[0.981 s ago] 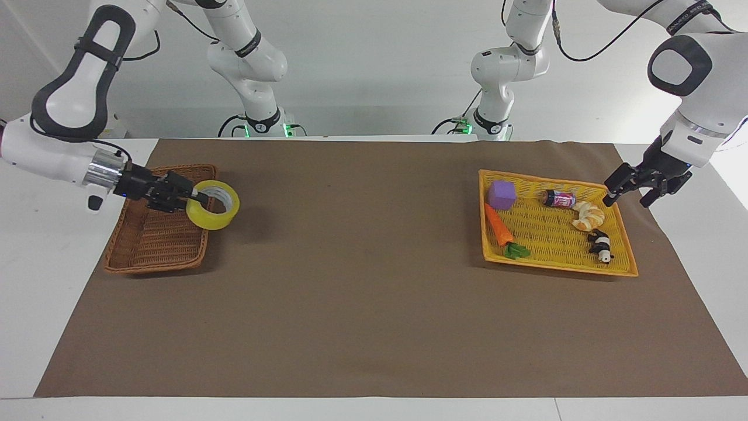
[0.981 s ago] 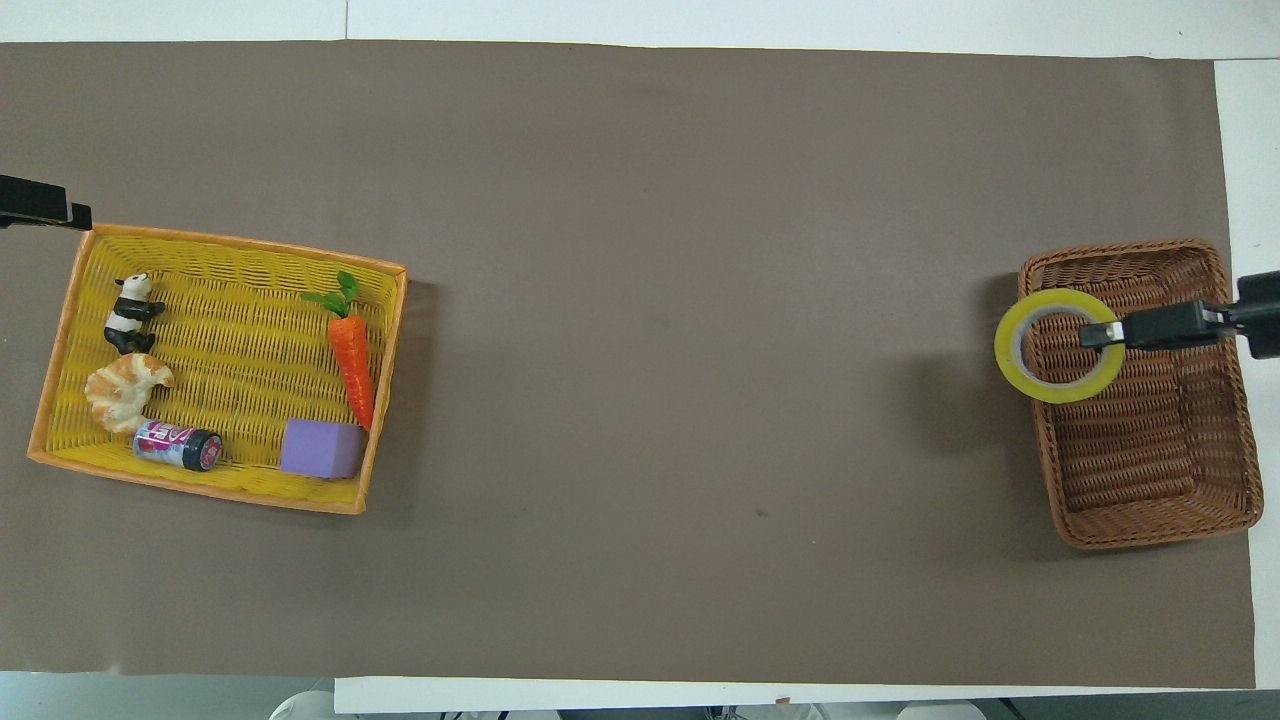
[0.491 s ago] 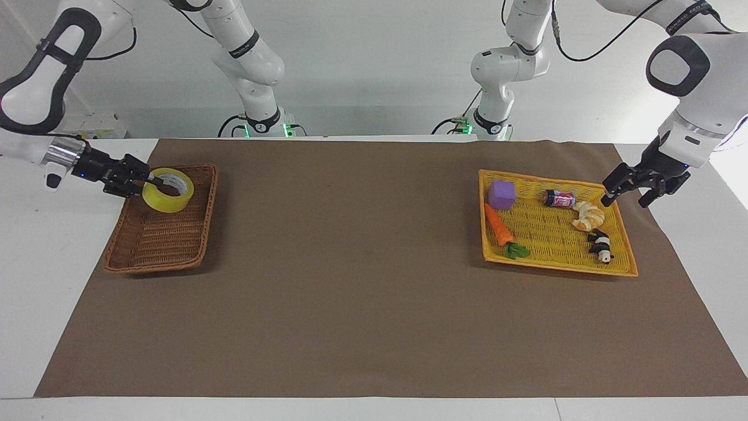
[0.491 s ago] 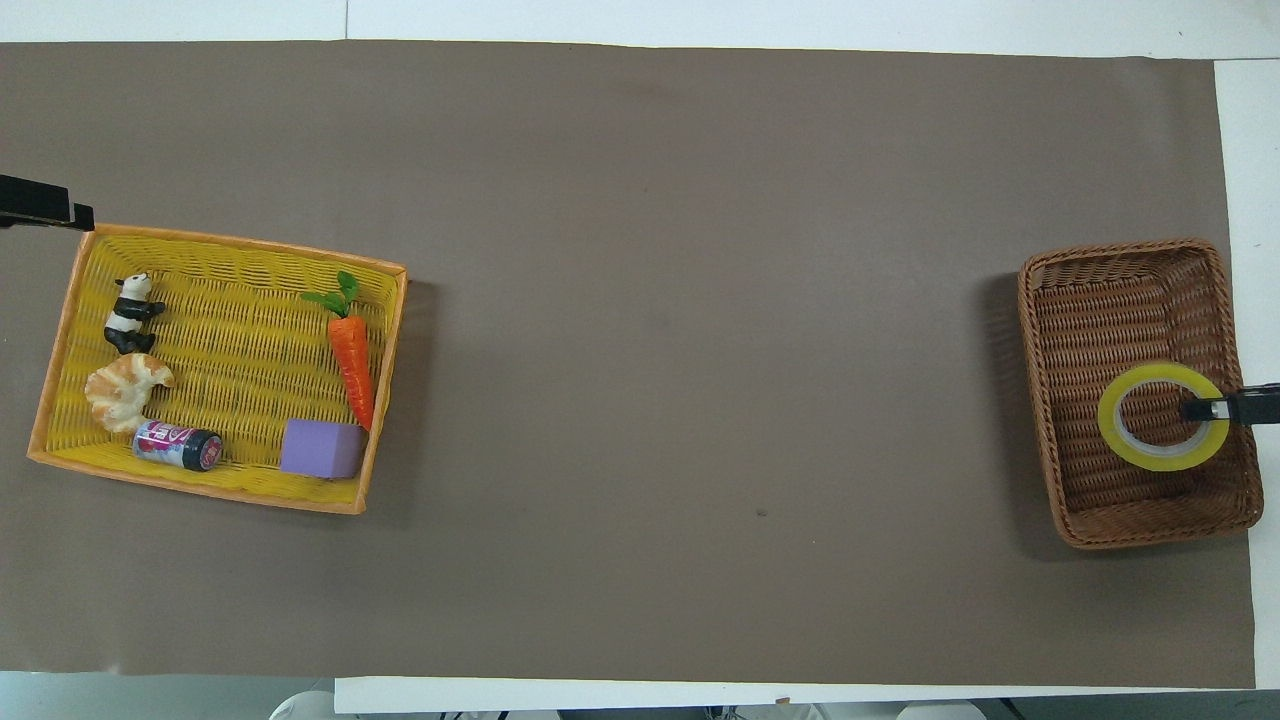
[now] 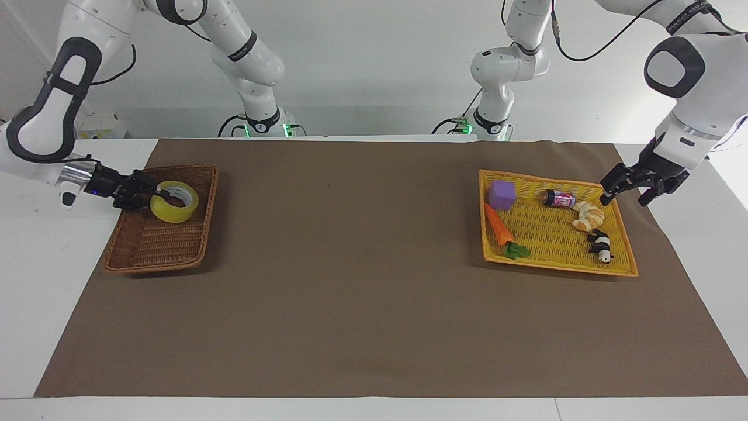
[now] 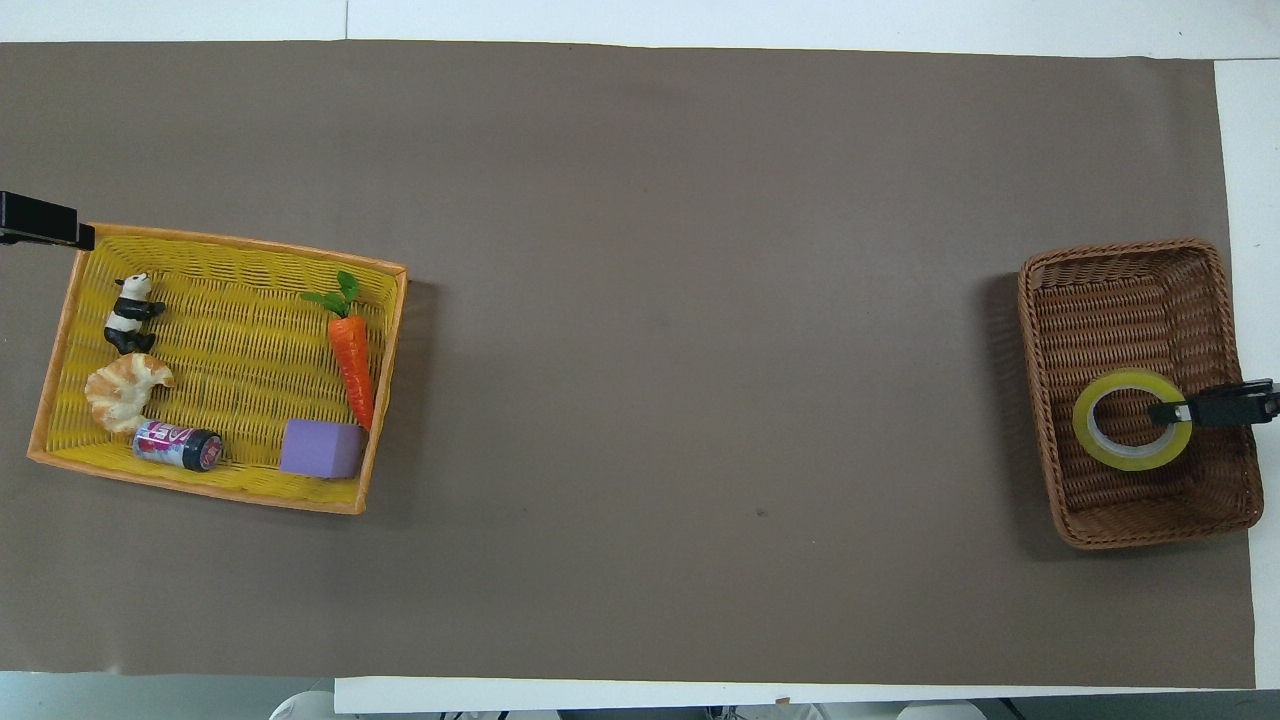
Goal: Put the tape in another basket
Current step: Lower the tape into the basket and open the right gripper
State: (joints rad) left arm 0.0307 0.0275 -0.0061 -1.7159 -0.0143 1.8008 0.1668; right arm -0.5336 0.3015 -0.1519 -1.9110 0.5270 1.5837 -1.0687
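Note:
The tape (image 5: 170,213), a yellow ring with a pale core, sits low inside the brown wicker basket (image 5: 156,267), in the part nearer to the robots. My right gripper (image 5: 153,195) is shut on the ring's wall, one finger inside the hole. In the overhead view the tape (image 6: 1130,461) lies within the basket (image 6: 1120,248) with the right gripper (image 6: 1165,411) reaching in over the rim. I cannot tell whether the tape touches the basket's floor. My left gripper (image 5: 625,197) hangs open over the yellow basket's (image 5: 555,266) corner, holding nothing.
The yellow basket (image 6: 240,246) holds a purple cube (image 5: 502,195), a carrot (image 5: 498,225), a small can (image 5: 559,199), a croissant (image 5: 588,216) and a toy panda (image 5: 601,246). A brown mat (image 5: 350,263) covers the table between the baskets.
My right gripper carried the tape from over the basket's inner rim to inside the basket, then lowered it. The left gripper barely moved.

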